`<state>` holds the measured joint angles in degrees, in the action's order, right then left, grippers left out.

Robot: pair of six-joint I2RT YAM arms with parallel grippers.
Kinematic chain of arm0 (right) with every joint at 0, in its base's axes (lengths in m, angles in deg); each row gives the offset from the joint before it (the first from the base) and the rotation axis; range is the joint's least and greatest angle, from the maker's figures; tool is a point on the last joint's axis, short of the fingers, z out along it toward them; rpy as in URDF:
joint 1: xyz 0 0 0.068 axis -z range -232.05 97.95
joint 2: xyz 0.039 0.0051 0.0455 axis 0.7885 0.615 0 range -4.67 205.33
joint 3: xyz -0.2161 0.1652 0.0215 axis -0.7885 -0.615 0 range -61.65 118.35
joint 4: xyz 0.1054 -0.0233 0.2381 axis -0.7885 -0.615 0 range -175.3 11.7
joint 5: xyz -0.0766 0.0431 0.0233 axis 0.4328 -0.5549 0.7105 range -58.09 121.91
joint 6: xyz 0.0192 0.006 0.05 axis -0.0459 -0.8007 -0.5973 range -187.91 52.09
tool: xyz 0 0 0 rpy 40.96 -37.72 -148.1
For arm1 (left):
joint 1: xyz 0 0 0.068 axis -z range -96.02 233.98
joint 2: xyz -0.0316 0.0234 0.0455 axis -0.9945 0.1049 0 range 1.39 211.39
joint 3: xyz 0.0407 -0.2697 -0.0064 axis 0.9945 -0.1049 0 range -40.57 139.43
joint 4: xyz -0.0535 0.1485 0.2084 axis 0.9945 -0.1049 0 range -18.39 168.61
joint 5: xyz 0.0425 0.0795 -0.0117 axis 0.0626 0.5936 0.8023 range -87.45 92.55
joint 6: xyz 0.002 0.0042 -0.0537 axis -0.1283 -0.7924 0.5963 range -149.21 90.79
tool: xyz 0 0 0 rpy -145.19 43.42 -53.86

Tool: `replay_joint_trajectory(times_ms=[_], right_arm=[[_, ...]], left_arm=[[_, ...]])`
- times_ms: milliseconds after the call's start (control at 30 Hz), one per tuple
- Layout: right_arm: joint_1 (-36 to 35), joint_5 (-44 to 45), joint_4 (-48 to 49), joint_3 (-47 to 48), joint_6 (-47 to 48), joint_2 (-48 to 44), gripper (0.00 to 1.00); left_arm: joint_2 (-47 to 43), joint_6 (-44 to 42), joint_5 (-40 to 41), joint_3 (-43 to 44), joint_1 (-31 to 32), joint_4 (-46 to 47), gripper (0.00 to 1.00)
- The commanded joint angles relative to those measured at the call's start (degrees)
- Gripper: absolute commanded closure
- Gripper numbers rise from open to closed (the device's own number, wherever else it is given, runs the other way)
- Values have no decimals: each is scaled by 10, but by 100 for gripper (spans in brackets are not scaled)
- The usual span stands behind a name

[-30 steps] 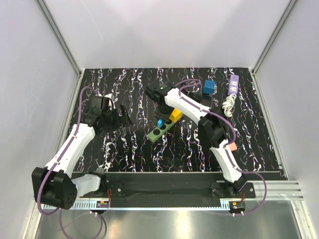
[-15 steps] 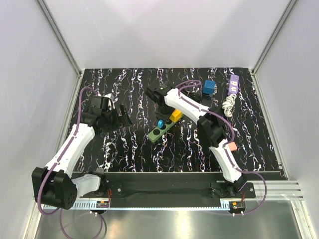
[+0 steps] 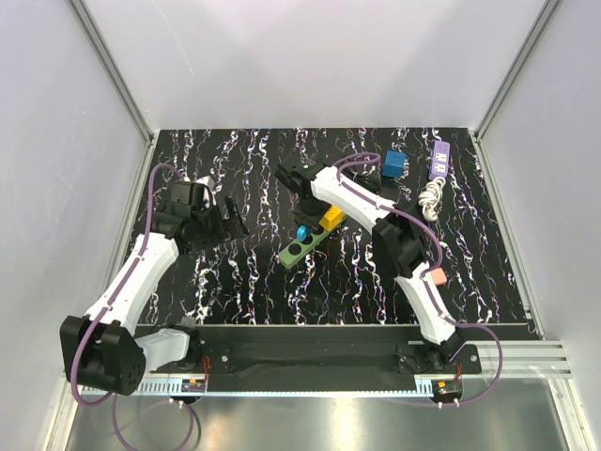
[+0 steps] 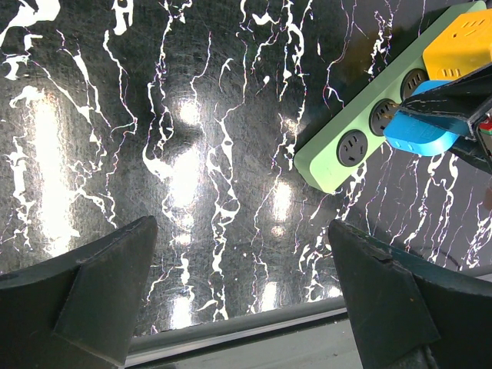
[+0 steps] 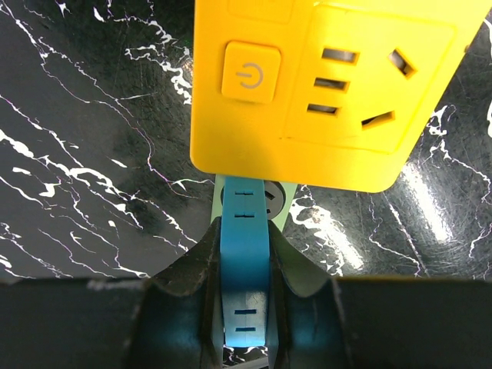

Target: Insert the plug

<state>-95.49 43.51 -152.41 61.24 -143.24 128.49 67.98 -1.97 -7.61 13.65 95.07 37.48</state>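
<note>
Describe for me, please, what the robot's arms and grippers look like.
Both the left arm and right arm have white shells, black joints and a purple cable along them. The left gripper and right gripper are black, with blunt wedge-shaped fingers. A pink tag sits on the right arm.

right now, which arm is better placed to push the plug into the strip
Right. Its hand is shut on the blue plug, held right over a socket of the green power strip beside the yellow adapter. The left hand is open, empty and off to the strip's side.
</note>
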Motion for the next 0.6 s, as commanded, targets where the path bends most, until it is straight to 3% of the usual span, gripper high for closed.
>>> replay_joint_trajectory(times_ms=[0,567], right_arm=[[2,-6,9,-12,-25,-12,100],[1,-16,19,-12,-23,-22,100]], left_arm=[[-5,-2,6,9,-5,5,1],[-8,-1,7,8,-5,5,1]])
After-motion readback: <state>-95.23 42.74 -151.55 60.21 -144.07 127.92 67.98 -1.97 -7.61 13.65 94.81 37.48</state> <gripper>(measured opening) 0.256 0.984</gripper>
